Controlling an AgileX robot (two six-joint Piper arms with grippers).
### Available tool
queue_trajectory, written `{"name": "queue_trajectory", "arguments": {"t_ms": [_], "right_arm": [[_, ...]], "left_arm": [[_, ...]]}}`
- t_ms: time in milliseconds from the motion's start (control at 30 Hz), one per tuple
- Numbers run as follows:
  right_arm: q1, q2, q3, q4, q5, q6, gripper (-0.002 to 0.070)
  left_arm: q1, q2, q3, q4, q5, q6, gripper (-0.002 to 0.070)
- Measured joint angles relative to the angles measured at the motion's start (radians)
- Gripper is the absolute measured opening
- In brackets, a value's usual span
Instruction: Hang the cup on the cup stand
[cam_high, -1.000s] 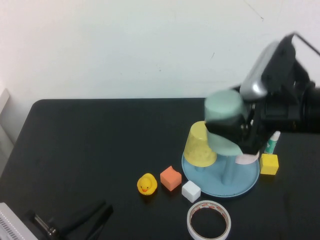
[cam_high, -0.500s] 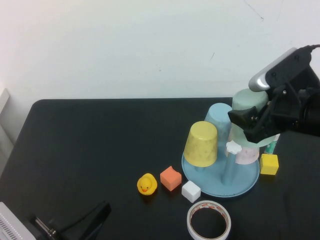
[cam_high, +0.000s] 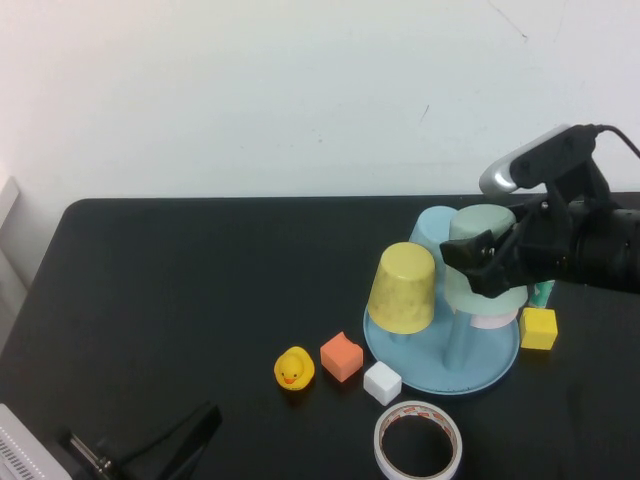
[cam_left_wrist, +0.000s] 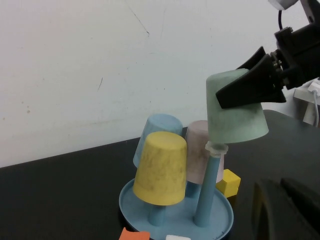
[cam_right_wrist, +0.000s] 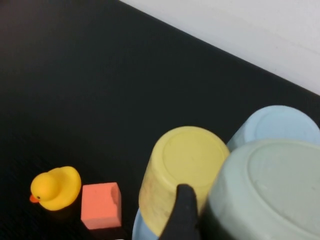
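Lowered since 0.5 s ago, cup (cam_high: 482, 262) sits inverted over a cup stand (cam_high: 440, 372) peg, between right gripper (cam_high: 478, 264) spread jaws. Left gripper (cam_high: 165, 446) pressed together, near-left.

Right arm (cam_high: 590, 245): matte black, blocky housing, with a silver-grey rounded camera module (cam_high: 525, 160) on top and a thin black cable (cam_high: 618, 140) looping off its rear. Right gripper (cam_high: 478, 262) has black wedge-shaped fingers (cam_left_wrist: 240, 90) tapering to points (one dark rounded fingertip shows in the right wrist view). Left gripper (cam_high: 190, 430) is black too, slim tapered fingers, a small metallic screw or fitting (cam_high: 85, 452) near its base.
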Motion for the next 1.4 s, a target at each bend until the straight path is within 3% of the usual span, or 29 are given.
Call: {"name": "queue_trajectory", "arguments": {"t_ms": [267,1233,1333,1400], "right_arm": [[0.000,0.038,0.000,0.134,0.037,-0.222,0.0591],[0.000,0.066,0.000,0.139,0.051,-0.240,0.0633],[0.000,-0.002,0.000,0.139,0.055,-0.240,0.0601],[0.000,-0.072,0.000,0.139,0.057,-0.240,0.0519]], "left_arm": [[0.000,0.000,0.000,0.000,0.000,0.000,0.0000],[0.000,-0.004,0.000,-0.018,0.000,0.004,0.0000],[0.000,-0.030,0.000,-0.020,0.000,0.004,0.0000],[0.000,-0.066,0.000,-0.032,0.000,0.004,0.0000]]}}
